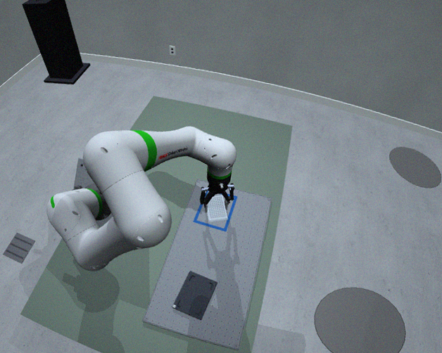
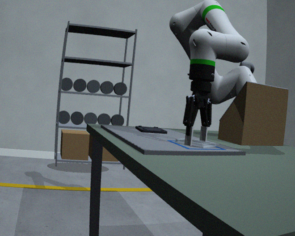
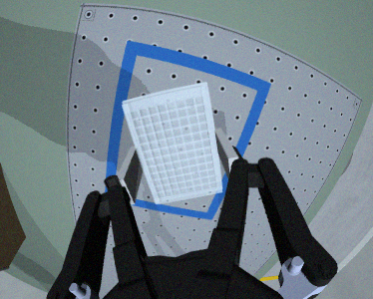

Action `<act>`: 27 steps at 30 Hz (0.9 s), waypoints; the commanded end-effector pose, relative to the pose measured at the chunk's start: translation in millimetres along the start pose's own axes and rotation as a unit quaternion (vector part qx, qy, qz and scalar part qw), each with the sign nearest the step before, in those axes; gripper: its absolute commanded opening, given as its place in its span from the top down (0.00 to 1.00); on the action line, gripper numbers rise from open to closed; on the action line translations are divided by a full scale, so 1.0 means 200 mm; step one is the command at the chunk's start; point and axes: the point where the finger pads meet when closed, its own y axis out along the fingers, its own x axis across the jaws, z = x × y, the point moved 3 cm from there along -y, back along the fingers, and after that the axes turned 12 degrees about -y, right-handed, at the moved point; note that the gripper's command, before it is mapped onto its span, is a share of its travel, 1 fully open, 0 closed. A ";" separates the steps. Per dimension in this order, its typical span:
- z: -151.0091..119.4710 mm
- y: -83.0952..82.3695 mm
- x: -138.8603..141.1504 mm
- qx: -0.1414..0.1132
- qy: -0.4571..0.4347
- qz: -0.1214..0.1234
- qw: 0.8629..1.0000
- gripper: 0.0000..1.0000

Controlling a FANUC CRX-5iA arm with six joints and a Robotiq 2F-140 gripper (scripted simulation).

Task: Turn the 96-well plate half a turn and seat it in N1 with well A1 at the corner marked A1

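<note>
Wrist view: claw (image 3: 178,178) clenched on the 96-well plate (image 3: 175,144), pads pressing its two long sides at the lower end, black linkage filling the bottom of the frame. Plate lying inside the blue taped outline B1 (image 3: 127,63), slightly skewed to the tape, on the perforated grey deck (image 3: 292,119); cut corner too small to make out, so A1's present corner cannot be told.

Exterior view: fingers (image 2: 188,134) straight down at centre right, tips at deck level, plate (image 2: 201,143) flat on the deck rather than lifted; brown box (image 2: 257,113) behind at right, shelf rack (image 2: 60,85) far left against the wall.

Top view: nest N1 (image 1: 195,295) dark and vacant at lower centre of the deck, well apart from the plate (image 1: 219,209) near the middle of the frame; green table (image 1: 67,294) under the deck.

Judged progress: plate out of the nest and parked on B1, fresh grasp taken. Left to do: lift, complete the half turn, carry to N1, seat flat within the locators, A1 at the marked corner
</note>
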 end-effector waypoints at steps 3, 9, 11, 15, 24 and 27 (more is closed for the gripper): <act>0.00 -0.04 0.00 0.000 0.000 0.000 1.000 1.00; 0.00 -0.07 0.00 0.000 0.000 0.000 1.000 1.00; 0.00 -0.09 0.00 0.000 0.000 0.000 1.000 1.00; 0.00 -0.12 0.00 0.000 0.000 0.000 1.000 1.00; 0.00 -0.18 0.00 0.000 0.000 0.000 1.000 1.00; 0.00 -0.21 0.00 0.000 0.000 0.000 1.000 1.00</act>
